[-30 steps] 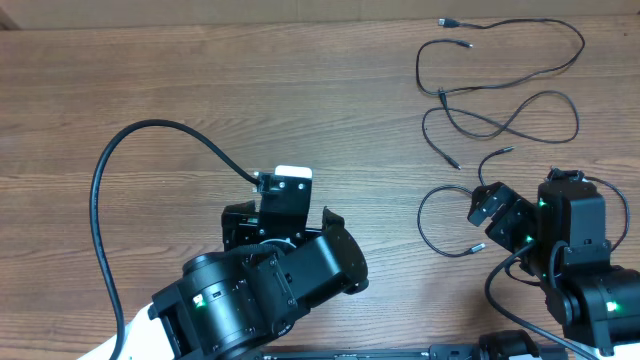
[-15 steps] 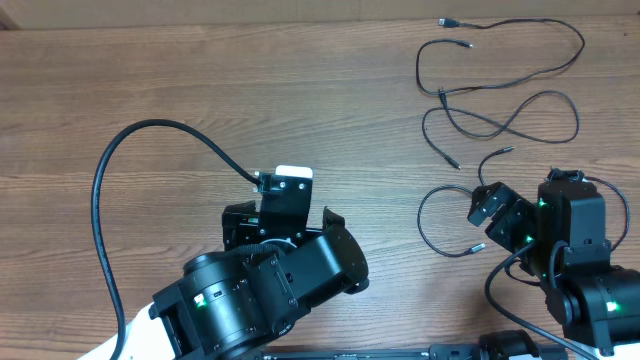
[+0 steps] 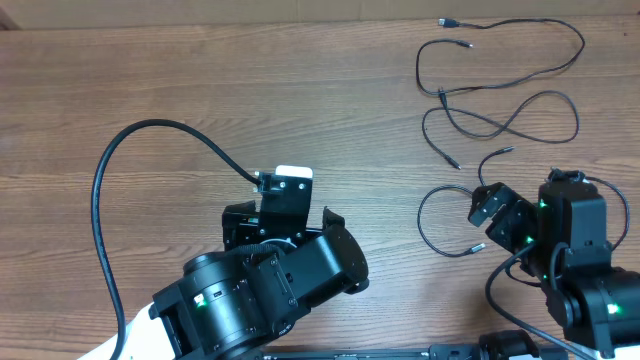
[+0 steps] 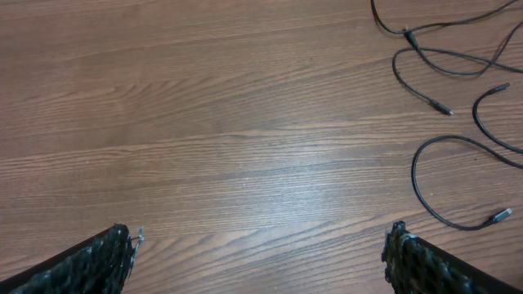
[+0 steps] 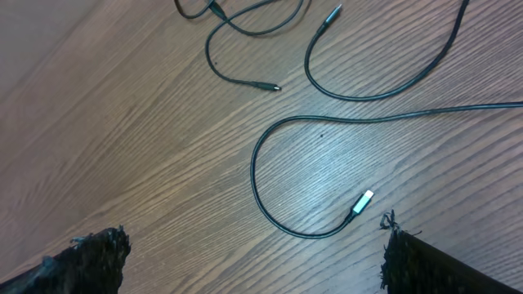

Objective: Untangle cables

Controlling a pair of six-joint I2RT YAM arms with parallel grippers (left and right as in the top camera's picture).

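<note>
Several thin black cables (image 3: 418,68) lie in loose strands on the wooden table (image 3: 200,90) at the far right. The nearest cable (image 3: 419,220) curls into a loop that ends in a silver plug (image 5: 364,200), just ahead of my right gripper (image 5: 253,241). That gripper is open, and part of the loop shows between its fingertips. In the left wrist view the same loop (image 4: 413,171) lies off to the right. My left gripper (image 4: 261,245) is open over bare wood at mid-table, well left of the cables, and touches none of them.
A thick black arm cable (image 3: 100,190) arcs over the table to the left of my left arm (image 3: 250,290). The table's far edge (image 3: 300,20) runs just beyond the topmost cable plug (image 3: 443,21).
</note>
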